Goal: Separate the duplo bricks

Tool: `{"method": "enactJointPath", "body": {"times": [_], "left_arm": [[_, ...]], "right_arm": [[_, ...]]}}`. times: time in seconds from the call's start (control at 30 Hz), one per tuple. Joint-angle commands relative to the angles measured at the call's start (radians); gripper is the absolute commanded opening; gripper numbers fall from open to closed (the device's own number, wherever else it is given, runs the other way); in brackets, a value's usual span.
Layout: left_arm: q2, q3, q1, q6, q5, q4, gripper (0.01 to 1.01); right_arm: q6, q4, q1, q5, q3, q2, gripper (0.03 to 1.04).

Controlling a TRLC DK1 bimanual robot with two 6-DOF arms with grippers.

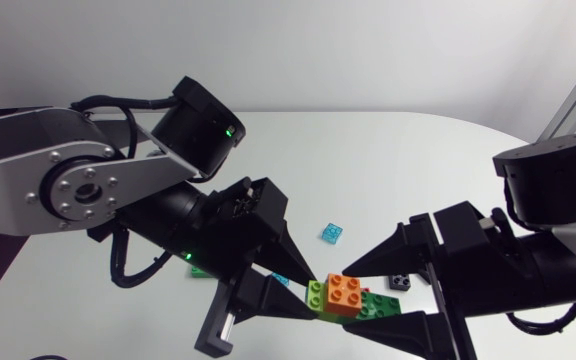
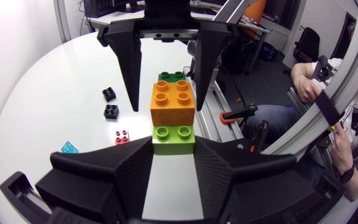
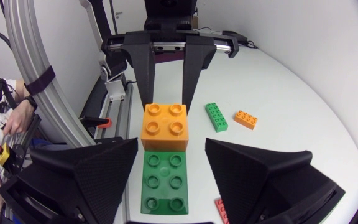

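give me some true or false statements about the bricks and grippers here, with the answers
1. The orange brick sits on top of the lime green brick and the dark green brick. True.
2. The small blue piece is stuck on top of the orange brick. False: it lies alone on the table, apart from the stack.
3. A black brick lies loose on the table, off to one side of the stack. True.
4. The right gripper holds a red brick. False: the dark green brick lies between its open fingers.
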Motion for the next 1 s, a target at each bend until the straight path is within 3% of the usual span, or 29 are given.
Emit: {"method": "enactJointPath", "body": {"times": [0.0, 0.17, 0.2, 0.5, 0.8, 0.97], "left_arm": [[0.0, 0.028, -0.002, 0.027, 0.0, -0.001, 0.261], [0.0, 0.022, -0.009, 0.038, -0.021, 0.0, 0.261], [0.0, 0.022, -0.009, 0.039, -0.024, 0.0, 0.261], [0.046, 0.053, 0.022, 0.044, -0.034, 0.02, 0.264], [0.105, 0.076, 0.061, 0.075, -0.05, 0.045, 0.266], [0.098, 0.067, 0.071, 0.096, -0.06, 0.054, 0.266]], "right_arm": [[0.007, 0.013, 0.007, 0.007, -0.026, 0.0, 0.56], [0.016, 0.028, 0.018, 0.021, -0.025, 0.0, 0.32], [0.025, 0.036, 0.018, 0.022, -0.025, 0.0, 0.31], [0.081, 0.125, 0.006, 0.09, -0.037, 0.003, 0.3], [0.078, 0.164, -0.017, 0.105, 0.027, 0.092, 0.3], [0.087, 0.14, -0.112, -0.032, 0.089, 0.196, 0.3]]}}
